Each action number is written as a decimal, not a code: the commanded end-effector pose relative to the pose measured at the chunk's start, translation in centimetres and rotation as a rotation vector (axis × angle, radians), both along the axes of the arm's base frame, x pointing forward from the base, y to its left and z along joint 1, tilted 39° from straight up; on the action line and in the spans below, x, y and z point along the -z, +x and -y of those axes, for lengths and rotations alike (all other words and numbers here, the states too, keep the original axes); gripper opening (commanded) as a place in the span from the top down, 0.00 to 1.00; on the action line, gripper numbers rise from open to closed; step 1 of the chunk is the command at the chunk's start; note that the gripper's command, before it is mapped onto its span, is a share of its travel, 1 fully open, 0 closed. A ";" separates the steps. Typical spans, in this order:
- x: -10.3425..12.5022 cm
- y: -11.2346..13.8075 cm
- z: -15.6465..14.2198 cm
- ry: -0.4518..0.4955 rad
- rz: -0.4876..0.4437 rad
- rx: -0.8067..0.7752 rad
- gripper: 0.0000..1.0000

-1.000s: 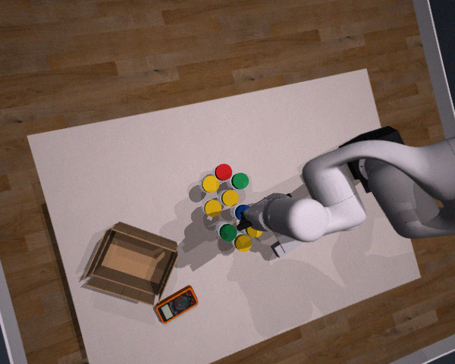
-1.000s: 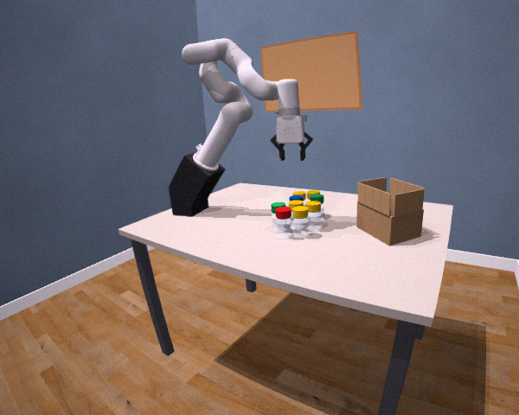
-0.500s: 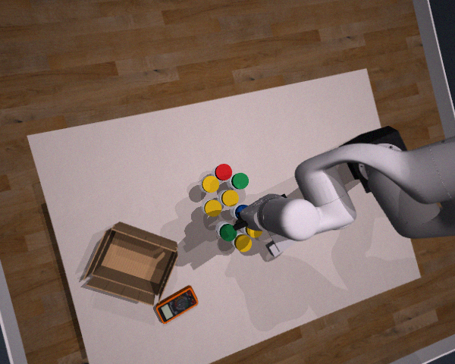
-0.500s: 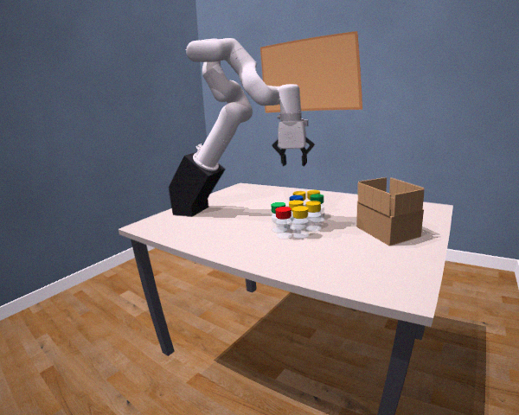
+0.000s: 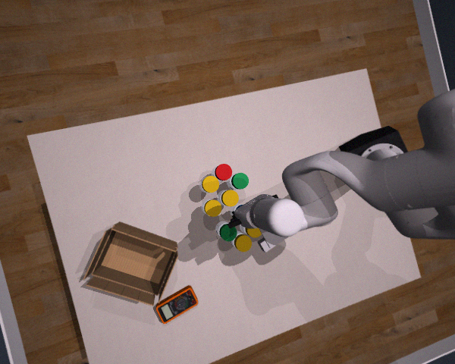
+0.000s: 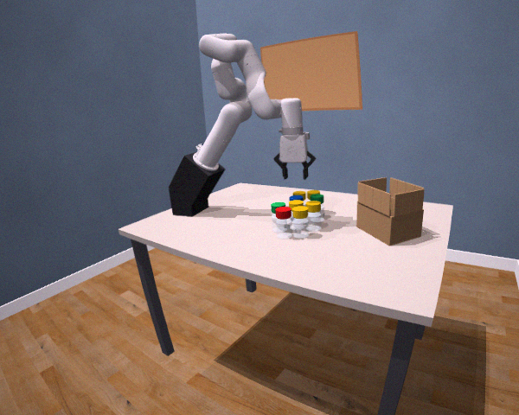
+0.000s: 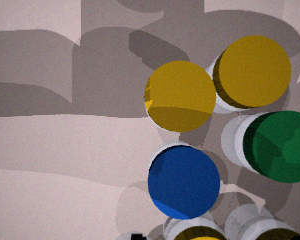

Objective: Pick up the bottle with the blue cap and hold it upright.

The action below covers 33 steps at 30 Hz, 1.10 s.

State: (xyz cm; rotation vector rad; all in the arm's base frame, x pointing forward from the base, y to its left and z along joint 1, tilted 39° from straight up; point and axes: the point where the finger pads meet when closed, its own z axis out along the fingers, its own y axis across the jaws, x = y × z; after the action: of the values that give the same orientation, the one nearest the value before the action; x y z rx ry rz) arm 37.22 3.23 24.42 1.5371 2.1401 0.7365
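Claw poised above cluster, fingers spread, nothing gripped. Blue-capped bottle upright on table, below fingertips, long axis vertical. Yellow-capped neighbours close on opposite sides; straight descent judged needed, fingers threaded through gaps.

Passage above the caps is unobstructed beneath the raised tool. At cap level, the blue-capped bottle is obstructed by closely adjacent yellow-capped bottles on two sides. A green-capped bottle stands near; an open-topped carton stands well apart.
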 end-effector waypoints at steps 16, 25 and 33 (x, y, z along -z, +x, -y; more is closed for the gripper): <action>4.0 2.3 -0.7 -0.003 0.004 0.002 0.21; 4.2 2.4 -0.7 -0.003 0.004 0.002 0.21; 5.1 3.1 -0.9 -0.003 0.004 0.002 0.21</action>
State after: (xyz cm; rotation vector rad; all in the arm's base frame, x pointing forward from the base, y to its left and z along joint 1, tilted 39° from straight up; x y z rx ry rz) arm 40.05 4.08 19.59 1.5355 2.1373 0.7324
